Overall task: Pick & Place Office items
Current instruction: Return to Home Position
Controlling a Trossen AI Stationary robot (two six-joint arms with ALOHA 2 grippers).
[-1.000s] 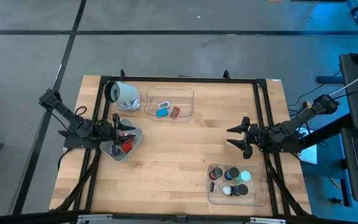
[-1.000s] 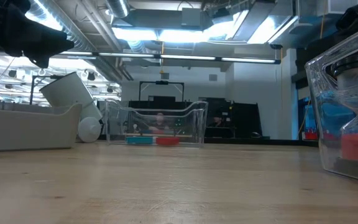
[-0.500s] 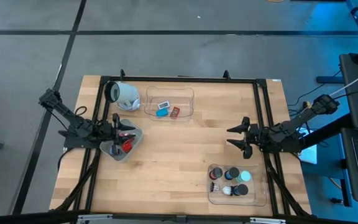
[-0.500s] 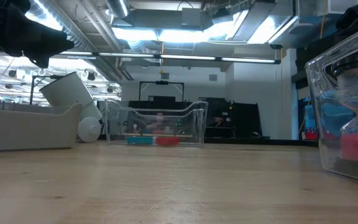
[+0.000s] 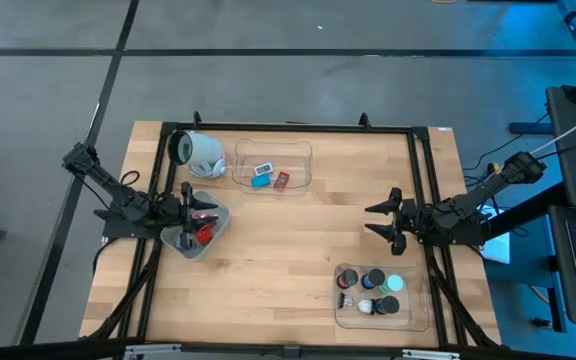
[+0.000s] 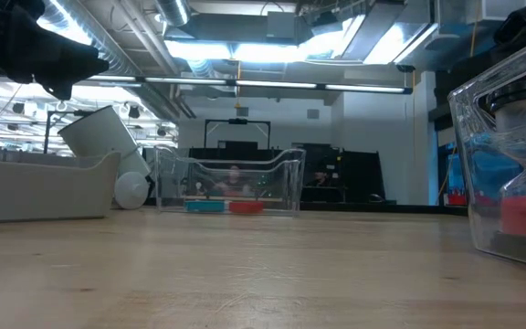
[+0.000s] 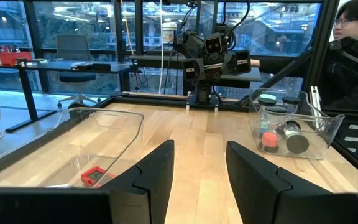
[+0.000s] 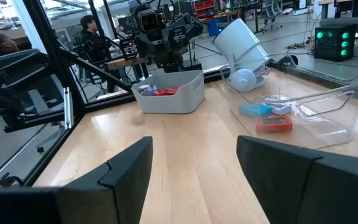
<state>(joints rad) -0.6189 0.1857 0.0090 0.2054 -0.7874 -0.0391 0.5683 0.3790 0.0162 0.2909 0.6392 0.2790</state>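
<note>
Small blue, white and red pieces (image 5: 268, 175) lie in a clear tray (image 5: 272, 152) at the far middle. Several sand timers (image 5: 378, 292) sit in a clear tray (image 5: 408, 322) near the right front. Red items (image 5: 204, 234) lie in a grey bin (image 5: 218, 222) at the left. My left gripper (image 5: 189, 214) is open and empty over the bin's middle and right part; its fingers show spread in the left wrist view (image 7: 199, 180). My right gripper (image 5: 378, 220) is open and empty above the bare table, far of the sand timer tray; its own view shows it too (image 8: 194, 180).
A large white-grey cylinder (image 5: 200, 152) lies on its side at the far left, beside the bin. A black frame (image 5: 420, 180) runs along the table's edges. Bare wood lies between the two arms. People (image 8: 92, 31) show in the room beyond the table.
</note>
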